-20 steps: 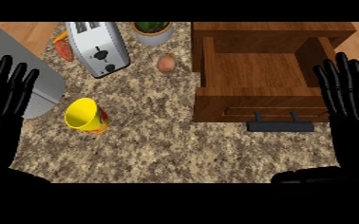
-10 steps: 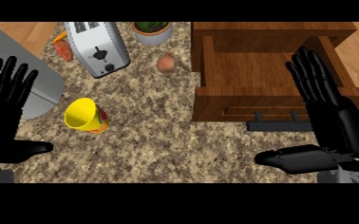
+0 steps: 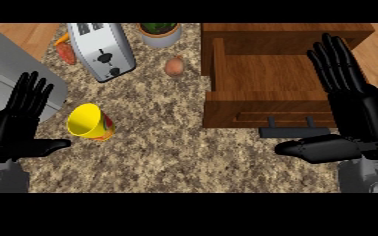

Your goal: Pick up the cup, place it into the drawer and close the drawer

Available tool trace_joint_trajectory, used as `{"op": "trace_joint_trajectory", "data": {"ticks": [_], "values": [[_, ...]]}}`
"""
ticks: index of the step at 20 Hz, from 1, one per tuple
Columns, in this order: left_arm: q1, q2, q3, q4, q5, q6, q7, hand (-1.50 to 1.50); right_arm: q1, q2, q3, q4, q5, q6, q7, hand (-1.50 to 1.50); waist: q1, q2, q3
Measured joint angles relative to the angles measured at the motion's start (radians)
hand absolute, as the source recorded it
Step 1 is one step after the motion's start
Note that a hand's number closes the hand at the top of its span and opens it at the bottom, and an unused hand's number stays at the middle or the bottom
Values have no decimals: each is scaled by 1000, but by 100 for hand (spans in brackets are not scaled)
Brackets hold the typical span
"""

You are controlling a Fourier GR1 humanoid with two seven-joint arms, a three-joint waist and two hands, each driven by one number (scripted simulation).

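the cup (image 3: 90,122) stands upright on the speckled counter (image 3: 184,150), left of centre, its wide mouth turned up. it's bright yellow inside and out, with a band of red and orange print on the side facing right. nothing is touching it.

over on the left edge, the left hand (image 3: 22,125) is spread flat, fingers straight and fanned upward, thumb sticking out to the right toward the cup. the thumb tip sits just beside the cup's rim, apart from it, holding nothing.

on the right, the right hand (image 3: 347,105) is also open, long fingers straight and pointing up over the right side of the drawer (image 3: 258,80), thumb stretched out to the left below the drawer front. it grips nothing either.

the drawer stands pulled open, a brown wooden box with bare boards inside, its dark handle (image 3: 291,130) jutting from the front panel, just above that thumb.

up top: a silver toaster (image 3: 102,50) lying at an angle, a potted plant (image 3: 160,32), and a small brownish onion (image 3: 174,66) between toaster and drawer.
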Motion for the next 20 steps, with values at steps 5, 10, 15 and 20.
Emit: {"op": "trace_joint_trajectory", "data": {"ticks": [5, 10, 15, 20], "values": [[-28, 5, 2, 192, -78, 4, -133, -150, -21, 2, 3, -11, 10, -7, 25, -150, -2, 0, 0], [-59, 29, 7, 387, -124, -21, -259, -150, -42, -4, -13, -23, -3, -6, 60, -150, -2, 0, 0], [-141, 60, 13, 647, -184, -29, -416, -150, -66, -3, -20, 21, 9, -3, 34, -150, -5, 1, -1], [-217, 84, 15, 887, -243, -22, -587, -150, -47, -14, -32, 7, -11, 20, 32, -150, -12, 3, -1]]}}
